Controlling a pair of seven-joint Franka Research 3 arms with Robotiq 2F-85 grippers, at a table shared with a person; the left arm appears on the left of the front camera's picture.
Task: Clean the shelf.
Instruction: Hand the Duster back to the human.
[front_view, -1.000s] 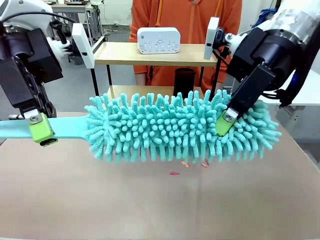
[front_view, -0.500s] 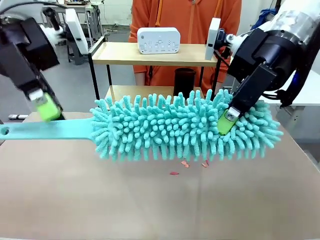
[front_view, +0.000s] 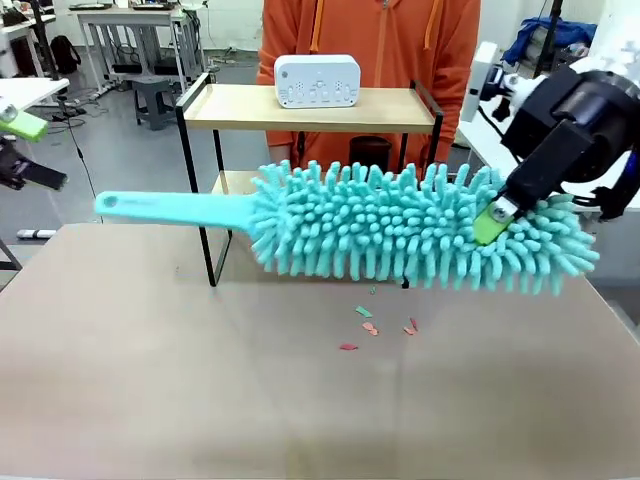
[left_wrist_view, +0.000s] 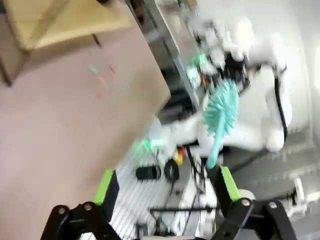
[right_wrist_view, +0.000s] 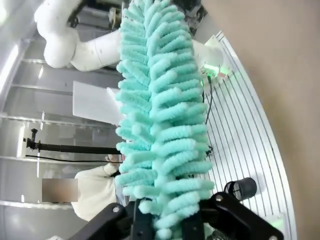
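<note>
The shelf (front_view: 232, 108) stands at the table's far side, and one corner of its board (left_wrist_view: 60, 20) shows in the left wrist view. A teal fluffy duster (front_view: 400, 235) hangs level in front of it, above the table. My right gripper (front_view: 490, 222) is shut on the duster's head near its right end, and the strands (right_wrist_view: 160, 115) rise between its fingers. The duster's handle (front_view: 160, 207) points left with nothing holding it. My left gripper (front_view: 22, 127) is off at the far left edge; it (left_wrist_view: 167, 185) stands open and empty.
On the shelf's top board sits a white device (front_view: 317, 80), with a black cup (front_view: 369, 152) on the lower board. A person in orange stands behind. Small coloured scraps (front_view: 366, 326) lie on the brown table (front_view: 200, 400) under the duster.
My left gripper opened, let go of the handle and pulled away to the left. The right gripper carried the duster to the right.
</note>
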